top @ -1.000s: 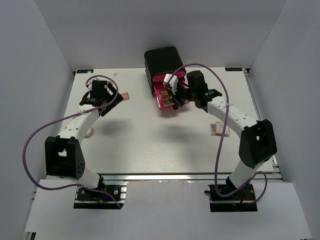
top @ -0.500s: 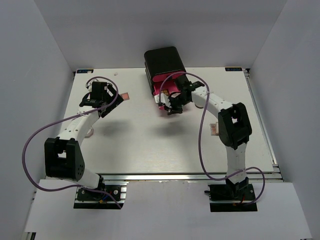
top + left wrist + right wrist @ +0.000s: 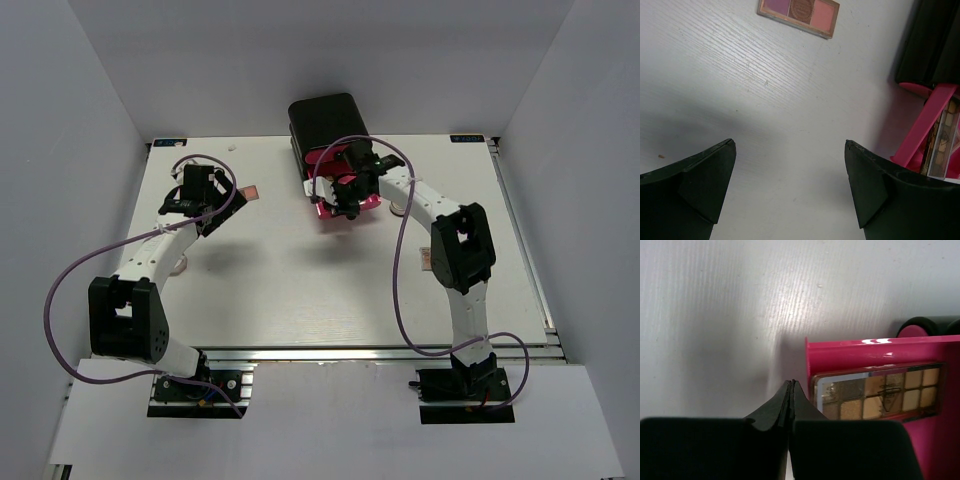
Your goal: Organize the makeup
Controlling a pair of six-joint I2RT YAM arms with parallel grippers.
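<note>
right end effector (image 3: 790,395) is clenched, pads pressed flat together w/ nothing between them. its tip sits low over the counter (image 3: 715,315), just beside an outer wall of the pulled-out pink drawer (image 3: 860,347); touching or not, can't tell. brown palette (image 3: 880,395) already lies flat in that drawer, long side along one drawer wall, so that piece looks sorted. drawer sticks out of the black box (image 3: 325,122) at the far middle of the counter.

left end effector (image 3: 790,145) is released, jaws spread wide, empty, hovering over bare counter on the far left. imo the piece that counts next is the three-pan palette (image 3: 799,17). it's flat on the counter, straight ahead of the left fingers, apart from them, nothing in between. its long axis runs roughly parallel to the line from one left finger to the other, w/ a slight tilt. as the wrist sits now, the jaws would close along its length, not across the narrow side. prob needs approx a quarter turn of the wrist, or a spread wide enough to take it lengthwise; can't tell which. left arm is clearly nearer to it than the right arm. the drawer lies off to the palette's right.

a small flat pinkish piece (image 3: 425,260) shows beside the right arm, partly hidden, so no more to say on it.
</note>
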